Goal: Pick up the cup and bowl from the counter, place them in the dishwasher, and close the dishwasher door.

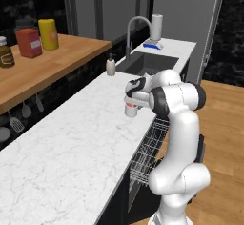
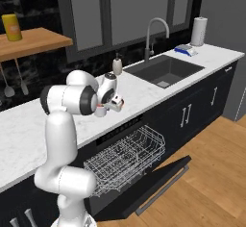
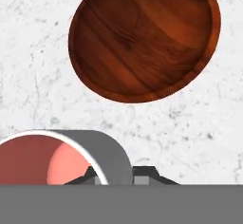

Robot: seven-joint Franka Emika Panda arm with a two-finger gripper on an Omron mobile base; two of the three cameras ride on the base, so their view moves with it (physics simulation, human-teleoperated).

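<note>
The salmon-pink cup [image 3: 42, 163] sits at the lower left of the hand view, its grey rim wall pinched between my two dark fingertips. My gripper [image 3: 119, 173] is shut on that wall. From the base cameras the cup [image 1: 130, 109] [image 2: 100, 109] shows just under the gripper [image 1: 129, 103] [image 2: 104, 107], near the front edge of the white marble counter [image 1: 71, 143] [image 2: 144, 89]. The dark red-brown bowl [image 3: 144, 38] lies on the marble close beyond the cup, apart from it. The dishwasher door [image 2: 161, 182] hangs open below, with the wire rack [image 2: 127, 156] [image 1: 148, 145] pulled out.
A beige soap bottle [image 1: 110, 66] [image 2: 116, 65] stands by the black sink [image 1: 145, 63] [image 2: 166, 69] and its faucet [image 2: 156, 33]. A paper towel roll [image 2: 198, 31] stands beyond it. A wooden shelf [image 1: 47, 62] at the left carries jars. Wood floor lies past the door.
</note>
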